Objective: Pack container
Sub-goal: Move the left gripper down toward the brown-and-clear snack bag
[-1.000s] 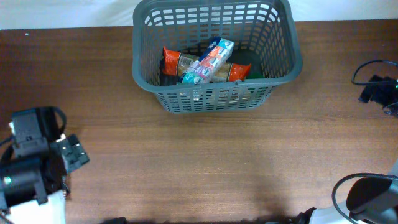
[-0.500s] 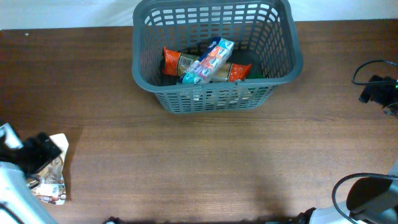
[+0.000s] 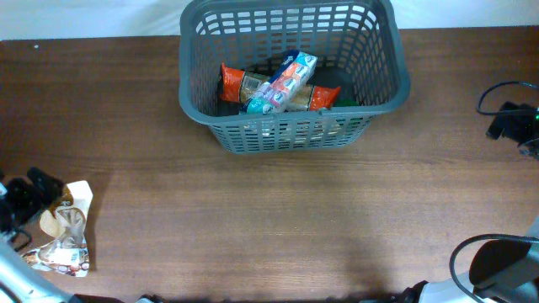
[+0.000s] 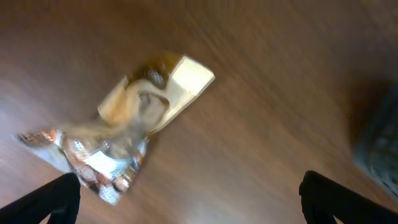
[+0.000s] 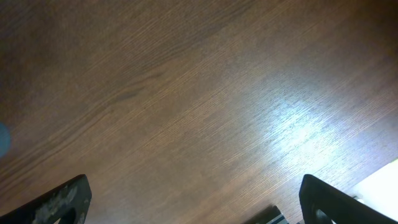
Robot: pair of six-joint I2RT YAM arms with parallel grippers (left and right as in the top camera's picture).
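Left arm has pulled back to the lower-left corner of the overhead view, uncovering a crumpled snack packet [image 3: 63,231] it hid a second ago; nothing else has shifted.

Left pincer [image 4: 189,180]: fingers wide apart, nothing between them, hovering well above the packet, no contact. Right pincer [image 5: 194,182]: also spread, empty, only bare desk [image 3: 278,219] under it.

Container [image 3: 286,133] sits at the far middle of the desk, upright, mouth facing up, well apart from both arms. Its long axis runs left to right across the desk. Inside: two orange-ended packets [image 3: 238,85] flat on the base, a blue-and-white packet [image 3: 282,82] lying diagonally over them.

Progress: partly packed, I'd judge. At least three items are in; the loose packet at the near left still has to go in. It lies roughly near-to-far, slightly tilted. No other stray items visible on the desk.
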